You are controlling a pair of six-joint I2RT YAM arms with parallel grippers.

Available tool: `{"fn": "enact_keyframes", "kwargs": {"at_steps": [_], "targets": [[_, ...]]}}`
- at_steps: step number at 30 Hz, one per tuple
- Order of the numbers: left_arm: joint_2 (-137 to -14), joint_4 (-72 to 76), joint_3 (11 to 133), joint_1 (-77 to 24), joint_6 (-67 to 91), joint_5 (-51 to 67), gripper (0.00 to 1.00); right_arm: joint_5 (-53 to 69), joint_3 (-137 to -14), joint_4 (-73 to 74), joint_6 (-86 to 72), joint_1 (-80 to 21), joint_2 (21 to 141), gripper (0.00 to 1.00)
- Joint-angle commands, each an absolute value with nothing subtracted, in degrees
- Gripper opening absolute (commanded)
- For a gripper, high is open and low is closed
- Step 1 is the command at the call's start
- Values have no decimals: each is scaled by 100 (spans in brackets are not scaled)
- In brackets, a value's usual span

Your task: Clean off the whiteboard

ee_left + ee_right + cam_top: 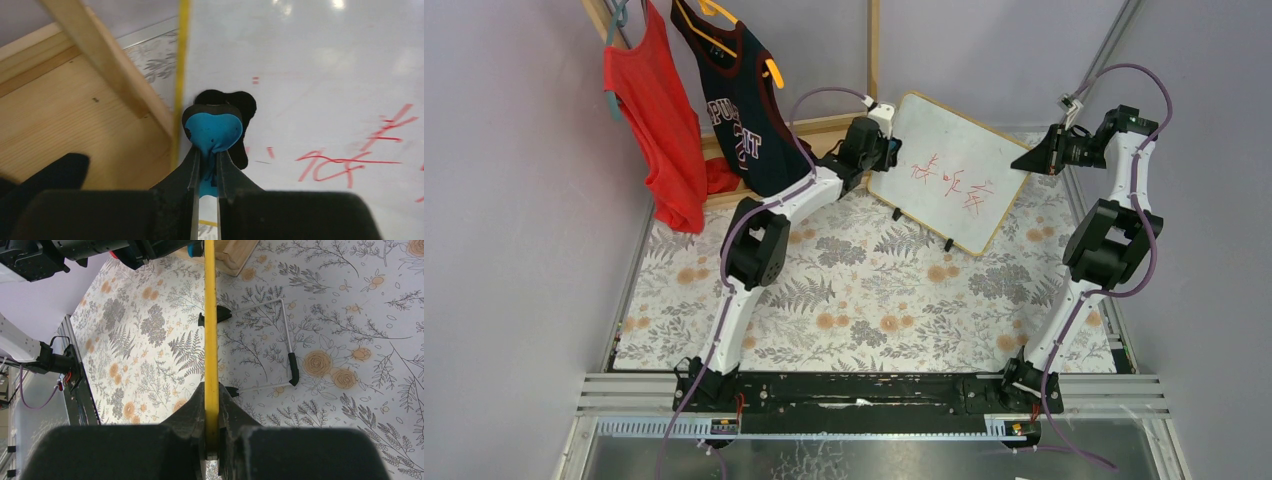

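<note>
The whiteboard (944,170) stands tilted at the back of the table, with red marks (952,180) across its middle. My left gripper (886,152) is at the board's left edge, shut on a small blue eraser (214,129) with a black felt face that is held just off the white surface (310,65) left of the red marks (350,162). My right gripper (1036,160) is at the board's right edge, shut on its frame, which shows edge-on as a yellow strip (210,315) between the fingers.
A wooden rack (819,128) with a red shirt (656,120) and a dark jersey (742,100) stands at the back left. The board's wire stand (285,340) and black feet (210,318) rest on the floral tablecloth (874,290). Wood frame pieces (105,65) lie close to the left gripper.
</note>
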State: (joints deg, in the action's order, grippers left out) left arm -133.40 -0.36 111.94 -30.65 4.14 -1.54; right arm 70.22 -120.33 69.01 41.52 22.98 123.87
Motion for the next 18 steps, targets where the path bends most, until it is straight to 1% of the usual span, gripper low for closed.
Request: {"fn": "enact_keyframes", "kwargs": {"at_steps": [1,7,18], "targets": [[-13191,-247,11056,-2814,255,-581,0,6635,-12006,7009,4661,2070,12171,0],[-13176,-203,10921,-2875,417,-353,0,6645,-12018,7013,4644,2068,12190,0],[-13232,-102,10974,-3506,492,-393,0,6653,-12015,7014,4626,2066,12165,0]]}}
